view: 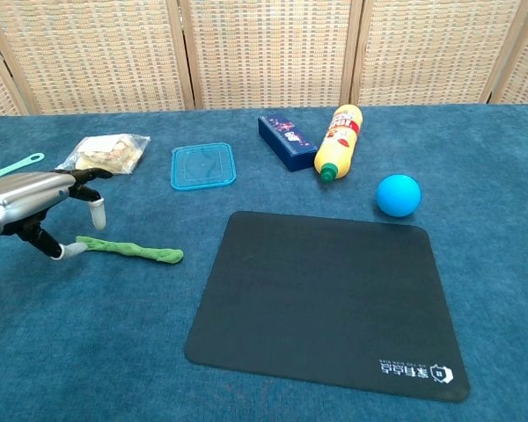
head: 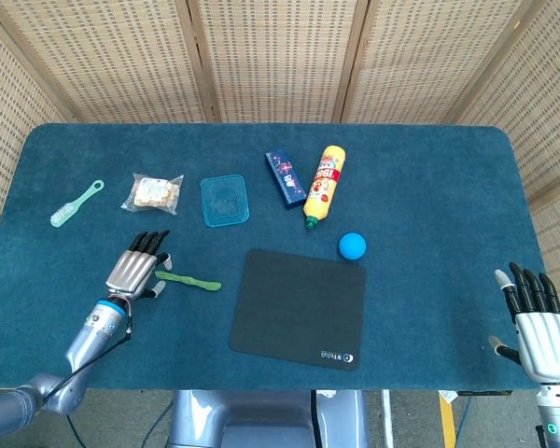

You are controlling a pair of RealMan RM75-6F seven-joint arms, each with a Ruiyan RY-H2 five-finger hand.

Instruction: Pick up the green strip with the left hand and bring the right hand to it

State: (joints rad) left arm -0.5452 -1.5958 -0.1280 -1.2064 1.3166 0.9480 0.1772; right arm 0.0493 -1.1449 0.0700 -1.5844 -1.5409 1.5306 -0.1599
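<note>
Fingers of the left hand [head: 136, 272] are spread apart and grasp nothing; the hand hovers just at the 9 o'clock end of the green strip [head: 189, 279], with the thumb tip close to that end in the chest view, though contact cannot be told. The strip lies flat on the blue surface [head: 429, 177], stretched from 9 to 3 o'clock, just to the 9 o'clock side of the black mat [head: 299, 307].

The right hand [head: 536, 320] sits at the near right edge of the surface, well apart from the strip, its fingers straight and released, holding nothing.

At 12 o'clock from the strip lies a clear blue lid [head: 225, 200], with a bag of snacks [head: 153, 192] at its 9 o'clock side and a pale green brush [head: 76, 203] further that way. A dark blue box [head: 286, 178] and a yellow bottle [head: 325, 185] lie side by side at 12 o'clock from the mat, and a blue ball [head: 352, 245] rests near the mat's far right corner.
</note>
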